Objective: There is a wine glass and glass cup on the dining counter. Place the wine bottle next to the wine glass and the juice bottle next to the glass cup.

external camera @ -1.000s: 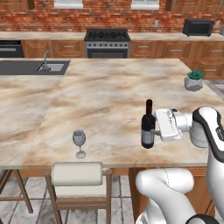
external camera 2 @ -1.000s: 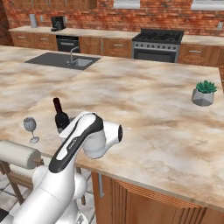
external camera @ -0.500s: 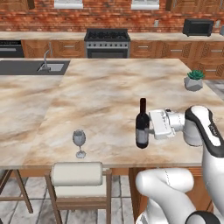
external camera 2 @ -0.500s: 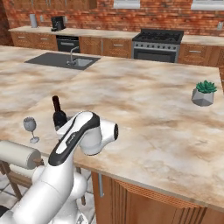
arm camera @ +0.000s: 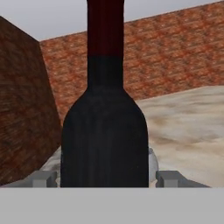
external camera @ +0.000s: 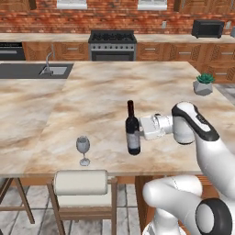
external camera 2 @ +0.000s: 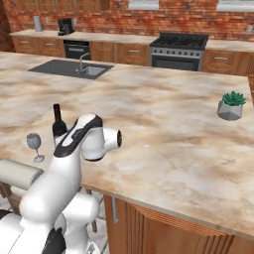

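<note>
The wine bottle (external camera: 133,133) stands upright at the centre of the left base view, on the dining counter (external camera: 96,98), near its front edge. Compared with the earlier pictures, the bottle sits further left in this view and closer to the wine glass (external camera: 83,149), which occupies the lower left area near the same front edge. The wine glass holds the same spot throughout. The bottle and the glass are near each other but clearly apart.

The gripper (external camera: 138,133) reaches in horizontally from the right of the frame and is clasped around the bottle's body at label height. In the hand view the wine bottle (arm camera: 105,131) sits directly between the two finger tips (arm camera: 43,178), one at each side of its dark body.

In the right base view the wine bottle (external camera 2: 58,125) appears at left, partly behind the arm, with the wine glass (external camera 2: 34,146) just to its left.

Judgement: the carry toward the glass is well advanced. Whether the bottle's base touches the counter or hangs just above it cannot be determined. Release of the wine bottle and the whole juice bottle step are not yet done.
</note>
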